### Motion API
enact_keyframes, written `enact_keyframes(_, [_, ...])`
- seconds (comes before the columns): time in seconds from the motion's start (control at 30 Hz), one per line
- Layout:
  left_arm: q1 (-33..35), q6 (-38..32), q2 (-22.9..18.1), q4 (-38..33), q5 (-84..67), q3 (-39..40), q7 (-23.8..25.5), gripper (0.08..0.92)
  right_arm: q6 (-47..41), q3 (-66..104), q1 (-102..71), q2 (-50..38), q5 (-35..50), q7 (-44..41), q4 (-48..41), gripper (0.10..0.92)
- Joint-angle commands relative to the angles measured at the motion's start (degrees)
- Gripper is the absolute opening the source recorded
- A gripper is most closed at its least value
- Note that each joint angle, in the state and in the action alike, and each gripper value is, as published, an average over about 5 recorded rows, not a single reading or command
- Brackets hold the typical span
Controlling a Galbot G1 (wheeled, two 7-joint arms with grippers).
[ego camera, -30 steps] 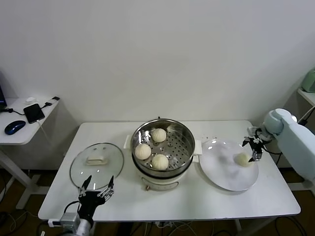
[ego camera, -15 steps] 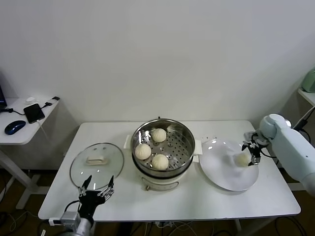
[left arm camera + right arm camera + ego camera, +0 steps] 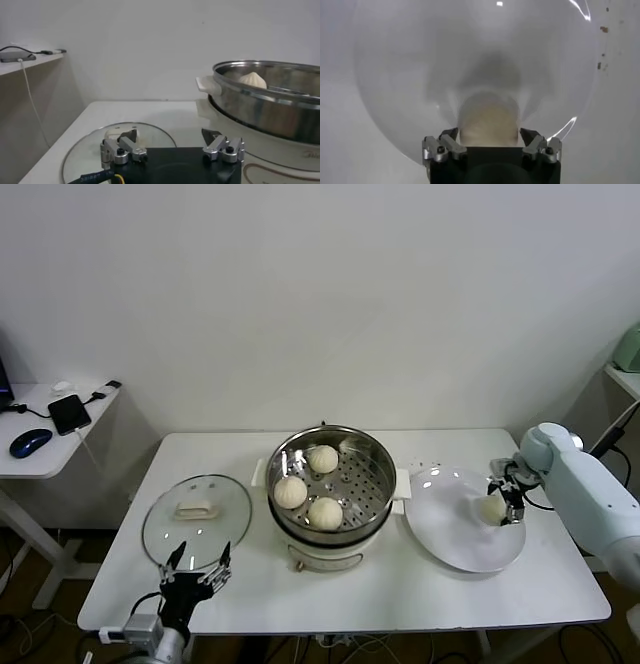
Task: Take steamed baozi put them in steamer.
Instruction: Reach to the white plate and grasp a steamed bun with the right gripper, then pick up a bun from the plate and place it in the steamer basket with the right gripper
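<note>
A white table [image 3: 400, 594] stands against a plain white wall [image 3: 330, 294]. On its left part lies a round glass lid [image 3: 196, 519] with a white handle [image 3: 194, 508] at its centre. On its right part rests a flat white plate [image 3: 450, 539]. Off to the left, a side table [image 3: 45, 456] carries a black phone [image 3: 69, 413] with a white cable plugged in, and a dark blue computer mouse [image 3: 30, 442] near it. A pale green object [image 3: 628, 349] shows at the right edge.

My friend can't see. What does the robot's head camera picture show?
The open right tool straddles one cream-white bun on the flat white plate. Three buns sit in the shiny steel steamer pot; the round glass lid lies beside it.
</note>
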Motion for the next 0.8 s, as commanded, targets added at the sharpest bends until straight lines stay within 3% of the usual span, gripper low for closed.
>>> enact_keyframes(0.03, [0.0,-0.1,-1.0,0.1,0.1,0.0,0.0,0.823,0.1,0.3,-0.1,0.1,-0.8,0.6,-0.2,0.823])
enact_keyframes(0.17, [-0.1,-0.1,-1.0,0.1,0.1,0.1,0.0,0.823,-0.2,0.3,-0.1,-0.3,-0.3,0.5,0.3,0.787])
enact_keyframes(0.43, [0.0,0.0,-0.8,-0.2,0.4,0.2,0.0,0.823,-4.9,-3.3,0.6,-3.9,8.1,-1.1,7.1,0.601])
enact_keyframes(0.67, [-0.3,-0.2,-0.7,-0.5,1.7,0.6,-0.2,0.823,-12.0,-12.5,7.0,-8.7,19.7,-3.7,15.7,0.579])
enact_keyframes(0.8, [-0.8,0.6,-0.4,-0.3,3.4,0.1,-0.2,0.823,-17.5,-22.3,16.9,-11.3,30.7,-3.8,21.8,0.577])
